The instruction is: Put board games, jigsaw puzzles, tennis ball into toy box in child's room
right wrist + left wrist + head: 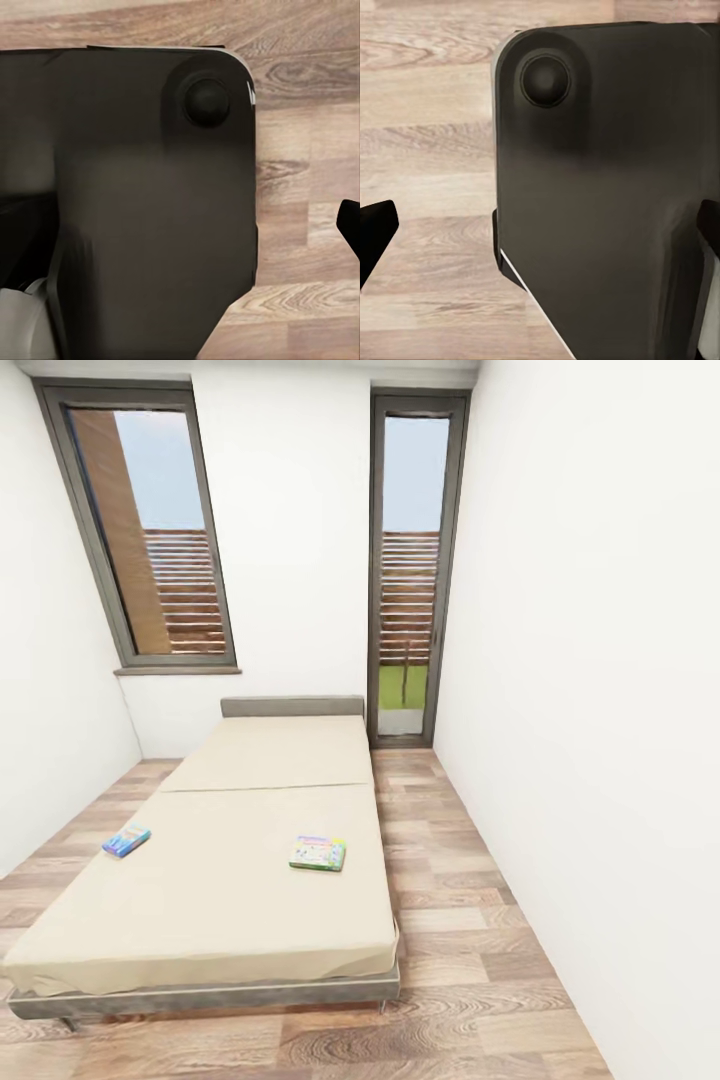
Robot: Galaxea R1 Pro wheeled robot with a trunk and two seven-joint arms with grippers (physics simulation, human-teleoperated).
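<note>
Two board games lie on the bed (220, 920). A small blue box (126, 842) sits near the mattress's left edge. A pale box with green print (318, 853) lies flat toward the right side. In the left wrist view, my left gripper (544, 240) hangs over the robot's dark base (600, 187) and the wood floor, its black fingertips (376, 232) far apart with nothing between them. My right gripper (187, 232) is likewise spread over the base, with one fingertip (351, 225) at the picture's edge.
The bed has a low grey headboard (292, 706) against the far white wall. A tall window (150, 530) is at the back left and a narrow glazed door (410, 570) at the back right. A strip of plank floor (460, 920) runs between bed and right wall.
</note>
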